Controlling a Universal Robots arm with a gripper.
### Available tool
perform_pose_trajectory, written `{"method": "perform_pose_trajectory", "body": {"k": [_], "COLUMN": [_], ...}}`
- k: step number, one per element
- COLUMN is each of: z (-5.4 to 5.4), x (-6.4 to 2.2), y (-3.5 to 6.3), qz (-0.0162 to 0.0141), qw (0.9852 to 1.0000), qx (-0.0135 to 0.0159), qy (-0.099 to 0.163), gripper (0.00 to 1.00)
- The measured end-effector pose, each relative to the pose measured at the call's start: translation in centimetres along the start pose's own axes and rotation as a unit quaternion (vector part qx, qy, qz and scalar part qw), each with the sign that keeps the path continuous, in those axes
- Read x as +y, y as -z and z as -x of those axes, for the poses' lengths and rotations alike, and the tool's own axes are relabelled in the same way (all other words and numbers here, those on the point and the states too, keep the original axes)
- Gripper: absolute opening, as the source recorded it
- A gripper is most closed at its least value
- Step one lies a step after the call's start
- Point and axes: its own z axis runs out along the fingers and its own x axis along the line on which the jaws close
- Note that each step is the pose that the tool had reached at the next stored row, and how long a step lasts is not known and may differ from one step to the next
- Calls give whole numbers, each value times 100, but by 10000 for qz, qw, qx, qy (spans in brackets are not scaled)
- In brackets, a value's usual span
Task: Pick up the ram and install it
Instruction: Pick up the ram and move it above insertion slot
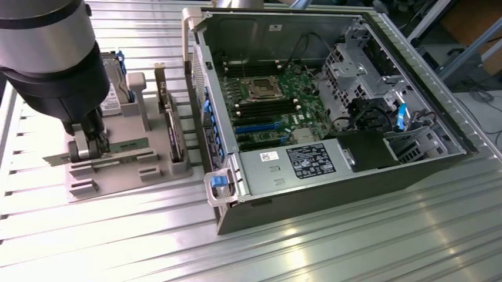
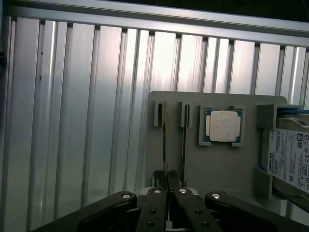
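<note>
Ribbed metal table (image 1: 353,247), with an open computer case (image 1: 314,170) at centre-right of the exterior view and a grey parts tray (image 1: 117,182) at lower left. Gripper (image 1: 84,151) down over the tray, fingers drawn narrow and pinching the ram (image 1: 129,143). The ram is lifted out of its tray slot, with a square silver chip (image 2: 223,125) nearby.

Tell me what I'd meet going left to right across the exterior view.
The gripper, shut on the ram → upright expansion card → blue latch → processor socket → power supply → blue cable.
</note>
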Motion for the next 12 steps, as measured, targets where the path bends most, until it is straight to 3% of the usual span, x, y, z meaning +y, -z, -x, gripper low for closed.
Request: {"method": "perform_pose_trajectory", "body": {"k": [5,12], "z": [5,15], "x": [8,25], "y": [213,683], "qz": [0,0], "qw": [10000,10000], "qx": [-1,0], "qy": [0,0], "gripper": [12,12]}}
